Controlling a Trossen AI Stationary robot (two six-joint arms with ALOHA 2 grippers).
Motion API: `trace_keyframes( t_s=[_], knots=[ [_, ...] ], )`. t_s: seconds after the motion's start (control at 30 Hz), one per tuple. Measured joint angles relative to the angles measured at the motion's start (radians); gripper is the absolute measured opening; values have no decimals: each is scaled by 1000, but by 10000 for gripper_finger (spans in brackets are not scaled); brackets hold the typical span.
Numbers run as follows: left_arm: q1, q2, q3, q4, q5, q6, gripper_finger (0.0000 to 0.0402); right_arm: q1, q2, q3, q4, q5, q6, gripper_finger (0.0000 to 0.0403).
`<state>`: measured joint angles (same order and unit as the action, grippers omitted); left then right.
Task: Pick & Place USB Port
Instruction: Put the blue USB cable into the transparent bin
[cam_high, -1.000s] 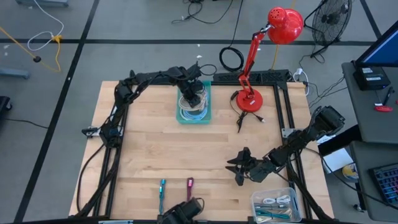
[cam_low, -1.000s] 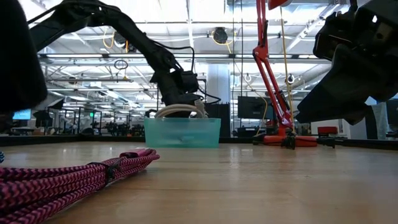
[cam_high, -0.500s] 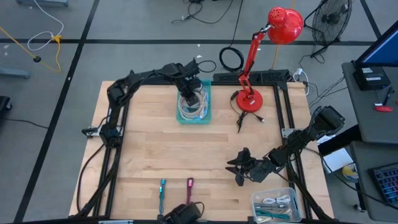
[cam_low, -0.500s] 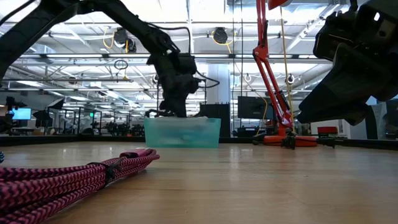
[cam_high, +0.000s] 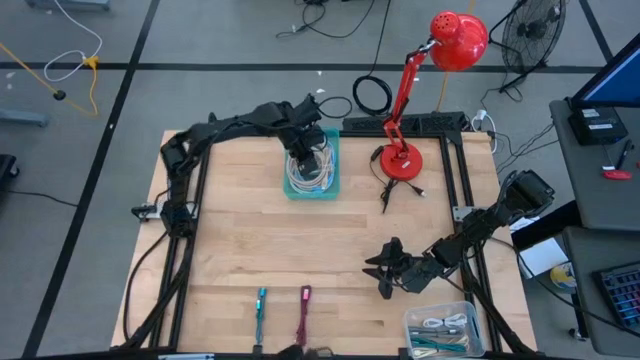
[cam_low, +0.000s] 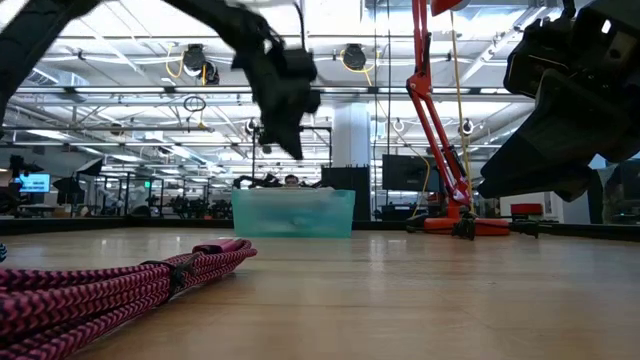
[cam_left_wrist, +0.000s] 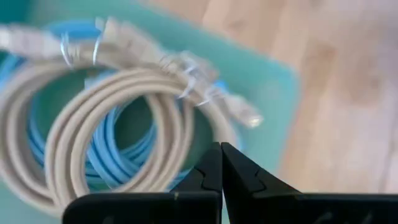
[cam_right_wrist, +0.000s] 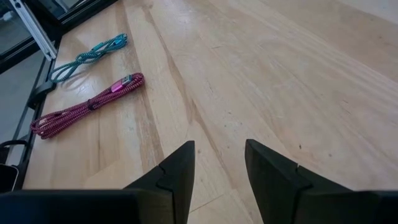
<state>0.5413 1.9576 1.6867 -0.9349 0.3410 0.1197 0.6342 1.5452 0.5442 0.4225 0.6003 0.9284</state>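
Left gripper now higher above bin

We are seeing a bench of pale, smooth wood with a visible grain. The bin is looking like translucent teal plastic. The coiled beige cable and blue cable are showing smooth sheaths. The magenta cable and teal cable are showing braided cloth jackets. The lamp is appearing glossy red.

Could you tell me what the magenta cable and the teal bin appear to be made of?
Magenta cable: seemingly braided fabric sheath, matte, given its woven zigzag pattern; its connector tip looks metallic. Teal bin: probably translucent plastic, since its contents show faintly through the wall.
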Motion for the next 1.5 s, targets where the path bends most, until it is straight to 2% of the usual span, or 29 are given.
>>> trace_keyframes(
  t_s=[0.23, 0.33, 0.47, 0.7, 0.83, 0.93, 1.07, 1.23, 1.37, 1.5],
  knots=[
    [-161, -205, 1, -65, -83, -111, 0, 0, 0, 0, 0, 0, 2, 132],
    [-286, -280, 1, -109, -168, -232, 0, 0, 0, 0, 5, 0, 2, 132],
    [-508, -340, 2, -128, -292, -431, 0, 1, 0, 0, 8, 0, 2, 132],
    [-904, -331, 2, -107, -548, -768, 0, 13, 0, 0, 29, 0, 2, 132],
    [-1082, -276, 2, -106, -697, -955, 0, 21, 0, 0, 77, 1, -18, 132],
    [-1185, -229, 2, -106, -754, -1118, 0, 28, 0, 0, 125, 3, -41, 132],
    [-1293, -150, 2, -106, -750, -1376, 0, 36, 0, 0, 173, 3, -77, 132],
    [-1377, -52, 2, -108, -617, -1646, 0, 35, 0, 0, 180, 3, -84, 132],
    [-1410, 14, 2, -109, -539, -1768, 4, 35, 0, 0, 180, 2, -85, 132],
    [-1415, 51, 2, -98, -493, -1794, 27, 35, 0, 0, 180, 1, -91, 132]
  ],
)
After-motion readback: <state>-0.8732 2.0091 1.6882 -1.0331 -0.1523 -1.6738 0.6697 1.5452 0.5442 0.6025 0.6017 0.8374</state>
